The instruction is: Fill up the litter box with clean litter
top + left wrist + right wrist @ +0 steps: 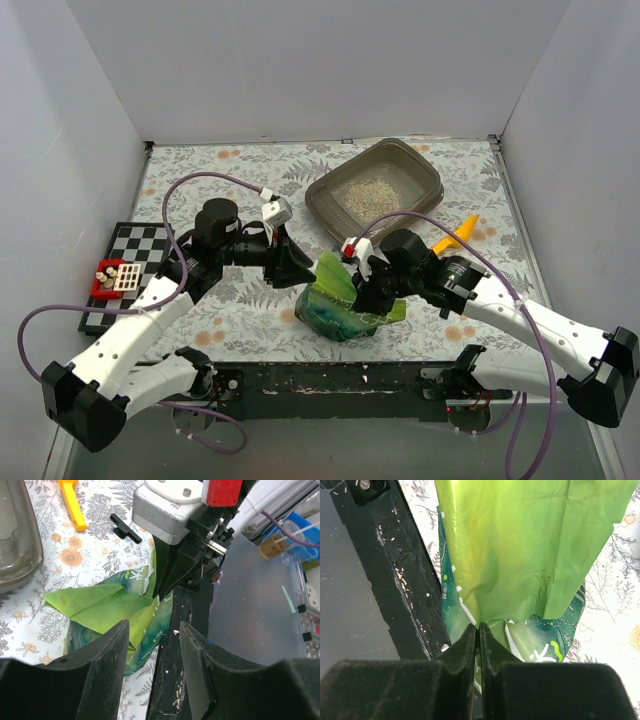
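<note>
One chessboard (pixel 145 245) lies at the table's (pixel 245 325) left edge. The left gripper (pixel 152 630) stands open and holds nothing, just short of the single green bag (pixel 340 310). The right gripper (pixel 479 627) pinches that bag's folded top. Far right of centre sits the one litter box (pixel 315 195), its long axis running near-left to far-right, with a thin patch of clean litter (pixel 372 192) inside. One yellow scoop (pixel 455 236) lies beside it. The left wrist and top external views show a small black piece (pixel 125 528).
</note>
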Tool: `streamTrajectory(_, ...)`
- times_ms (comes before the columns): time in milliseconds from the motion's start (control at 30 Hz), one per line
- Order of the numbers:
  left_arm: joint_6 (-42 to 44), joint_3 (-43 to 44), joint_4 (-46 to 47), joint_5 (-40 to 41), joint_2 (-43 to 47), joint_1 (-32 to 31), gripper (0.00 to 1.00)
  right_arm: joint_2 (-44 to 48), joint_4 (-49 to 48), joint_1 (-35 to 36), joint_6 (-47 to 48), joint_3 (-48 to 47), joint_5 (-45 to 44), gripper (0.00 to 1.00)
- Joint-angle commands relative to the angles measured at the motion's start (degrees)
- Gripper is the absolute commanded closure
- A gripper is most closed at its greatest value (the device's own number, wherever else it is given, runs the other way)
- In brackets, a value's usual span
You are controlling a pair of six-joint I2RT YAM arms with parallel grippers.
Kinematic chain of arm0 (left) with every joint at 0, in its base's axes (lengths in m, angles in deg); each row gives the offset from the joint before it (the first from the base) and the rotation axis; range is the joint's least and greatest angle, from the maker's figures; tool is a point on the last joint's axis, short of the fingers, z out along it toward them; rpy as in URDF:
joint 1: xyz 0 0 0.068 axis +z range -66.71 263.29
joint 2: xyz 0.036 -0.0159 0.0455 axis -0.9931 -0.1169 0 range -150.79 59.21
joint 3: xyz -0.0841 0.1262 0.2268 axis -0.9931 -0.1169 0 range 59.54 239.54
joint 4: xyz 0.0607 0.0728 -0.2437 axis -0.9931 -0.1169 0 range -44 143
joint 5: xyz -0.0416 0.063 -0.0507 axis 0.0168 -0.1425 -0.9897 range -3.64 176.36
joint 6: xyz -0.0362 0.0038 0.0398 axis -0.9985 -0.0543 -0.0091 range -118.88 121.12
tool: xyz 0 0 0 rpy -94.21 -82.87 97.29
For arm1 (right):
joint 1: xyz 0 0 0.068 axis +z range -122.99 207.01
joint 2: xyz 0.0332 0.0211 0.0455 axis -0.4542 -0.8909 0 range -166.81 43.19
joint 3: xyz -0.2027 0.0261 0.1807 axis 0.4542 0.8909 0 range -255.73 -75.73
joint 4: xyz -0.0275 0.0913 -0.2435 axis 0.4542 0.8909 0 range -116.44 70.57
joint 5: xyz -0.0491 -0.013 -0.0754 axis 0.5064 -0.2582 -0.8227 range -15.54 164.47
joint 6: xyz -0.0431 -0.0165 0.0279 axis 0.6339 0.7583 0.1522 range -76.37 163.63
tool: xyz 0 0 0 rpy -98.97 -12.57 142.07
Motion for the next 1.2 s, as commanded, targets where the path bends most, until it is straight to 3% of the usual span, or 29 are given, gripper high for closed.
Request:
streamTrajectory(0, 8.7, -1.0, 3.6, -5.5, -2.1, -0.6, 0.53, -1.0, 3.9, -1.1, -1.1, -2.7, 4.4, 0.99)
streamTrajectory(267, 10.2, -6.5, 14.4, -5.8, -3.3, -3.0, 0.46, 1.7, 3.1, -1.2, -2.9, -1.0, 5.0, 0.99)
streamTrajectory(567, 13.1, -9.1, 18.1, -4.6, -5.8, -7.0, 0.42, 1.7, 3.4, -1.2, -2.9, -0.2, 5.2, 0.99)
streamTrajectory(1167, 17.9, -16.2, 17.8, 3.9, -11.3, -11.3, 0.41, 1.7, 2.4, -2.6, -2.8, 0.6, 5.5, 0.99)
